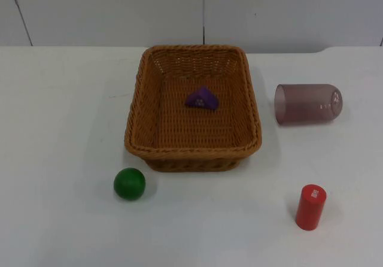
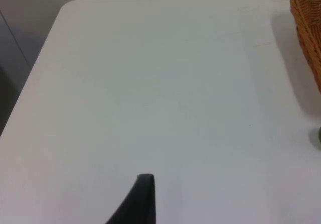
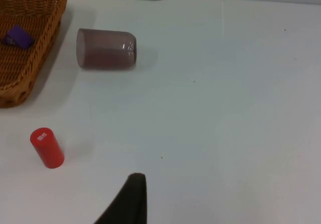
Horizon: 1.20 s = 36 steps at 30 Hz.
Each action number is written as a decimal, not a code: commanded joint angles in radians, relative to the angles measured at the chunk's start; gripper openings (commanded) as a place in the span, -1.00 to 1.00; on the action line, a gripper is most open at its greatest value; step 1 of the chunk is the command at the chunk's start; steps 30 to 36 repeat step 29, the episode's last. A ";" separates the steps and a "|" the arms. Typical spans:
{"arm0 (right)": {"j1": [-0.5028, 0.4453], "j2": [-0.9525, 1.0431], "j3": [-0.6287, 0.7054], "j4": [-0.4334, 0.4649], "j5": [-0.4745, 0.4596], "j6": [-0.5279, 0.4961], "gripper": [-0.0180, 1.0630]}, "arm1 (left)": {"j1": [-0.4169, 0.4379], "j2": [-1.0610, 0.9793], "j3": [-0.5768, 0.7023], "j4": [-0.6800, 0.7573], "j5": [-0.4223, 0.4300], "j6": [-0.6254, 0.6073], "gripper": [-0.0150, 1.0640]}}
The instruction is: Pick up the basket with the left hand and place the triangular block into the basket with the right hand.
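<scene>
My left gripper (image 2: 145, 194) hung over bare white surface (image 2: 150, 83), and I could see just one black fingertip of it, so I could not tell whether it was wide or narrow. It held nothing that I could make out. The wicker basket (image 2: 308, 33) sat off to that gripper's right and ahead of it, well apart from the fingertip, resting flat on the surface. A sliver of the green ball (image 2: 319, 137) lay to the same side, nearer to me than the basket.

My right gripper (image 3: 133, 199) hovered over open surface too, again with a single fingertip showing, so its spread I could not tell either. The basket lay ahead of it and well off to its left. The purple triangular block (image 3: 17, 35) was already inside the basket, lying on the woven floor, far from my right gripper and touching neither gripper.

From the top view the basket (image 1: 192, 108) stood near the middle of the surface with the triangular block (image 1: 201, 99) near its centre. The green ball (image 1: 129, 183) rested just beside the basket's near left corner. A translucent purple cup (image 3: 105, 48) lay on its side ahead of my right gripper, between it and the basket. A red cylinder (image 3: 46, 147) stood upright to my right gripper's left, nearer than the cup.
</scene>
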 commanded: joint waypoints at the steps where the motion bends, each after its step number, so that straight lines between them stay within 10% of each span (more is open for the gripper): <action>1: -0.007 -0.002 0.003 -0.006 -0.009 0.002 0.97 | -0.002 -0.003 0.005 0.002 0.004 -0.001 0.97; 36: -0.007 -0.002 0.003 -0.006 -0.009 0.002 0.97 | -0.002 -0.003 0.005 0.002 0.004 -0.001 0.97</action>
